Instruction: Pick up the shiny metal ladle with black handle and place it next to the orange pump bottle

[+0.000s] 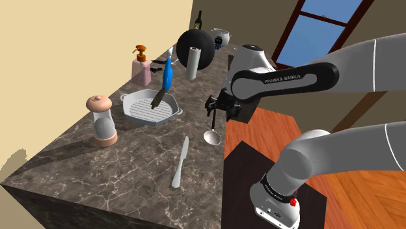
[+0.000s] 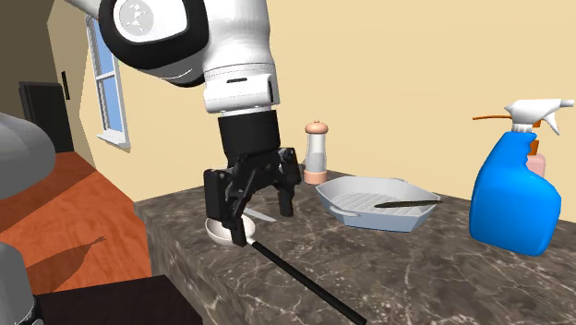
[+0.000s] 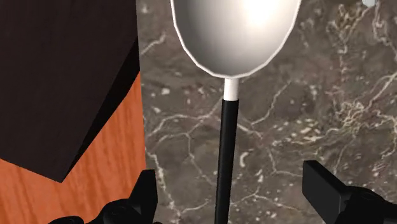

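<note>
Wrist view: claw (image 3: pixel 233 194) wide open, straddling ladle handle (image 3: pixel 226 153), no contact.

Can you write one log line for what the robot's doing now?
ladle: flat on counter, near edge | gripper: open, straddling handle, not touching | orange pump bottle: apart from ladle

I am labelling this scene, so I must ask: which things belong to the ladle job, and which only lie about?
For the job: ladle; pump bottle; gripper, open, astride the ladle's handle.

Lying about: grill pan; spray bottle; pepper mill; knife; paper roll.
</note>
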Robot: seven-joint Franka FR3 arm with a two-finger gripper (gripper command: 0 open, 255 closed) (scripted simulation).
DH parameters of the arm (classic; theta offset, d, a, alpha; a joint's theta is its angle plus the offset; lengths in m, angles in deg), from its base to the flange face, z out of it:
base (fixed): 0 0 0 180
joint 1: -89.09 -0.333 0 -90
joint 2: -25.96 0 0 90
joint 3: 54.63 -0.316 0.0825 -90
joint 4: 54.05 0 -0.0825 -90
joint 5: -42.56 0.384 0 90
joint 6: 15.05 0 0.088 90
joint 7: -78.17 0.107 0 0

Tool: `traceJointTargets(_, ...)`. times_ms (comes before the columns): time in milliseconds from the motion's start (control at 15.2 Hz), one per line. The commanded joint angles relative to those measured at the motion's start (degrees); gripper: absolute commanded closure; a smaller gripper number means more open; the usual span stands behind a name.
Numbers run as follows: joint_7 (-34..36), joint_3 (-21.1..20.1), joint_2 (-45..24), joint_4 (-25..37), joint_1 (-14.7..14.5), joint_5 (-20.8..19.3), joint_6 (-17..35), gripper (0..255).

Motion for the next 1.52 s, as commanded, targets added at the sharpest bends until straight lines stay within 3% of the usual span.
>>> traceJointTargets(0,3.8,-1.6,-2.6,-1.2,1.0,0.9,4.8,0)
traceJointTargets(462,4.1,-2.7,-8.4,-3.0,1.6,0.9,12.3,0)
traceJointTargets(924,4.1,-2.7,-8.3,-3.0,1.6,0.9,12.3,0)
traceJointTargets(990,4.1,-2.7,-8.3,-3.0,1.6,0.9,12.3,255)
traceJointTargets(1452,4.0,-2.7,-8.4,-3.1,1.6,0.9,12.5,255)
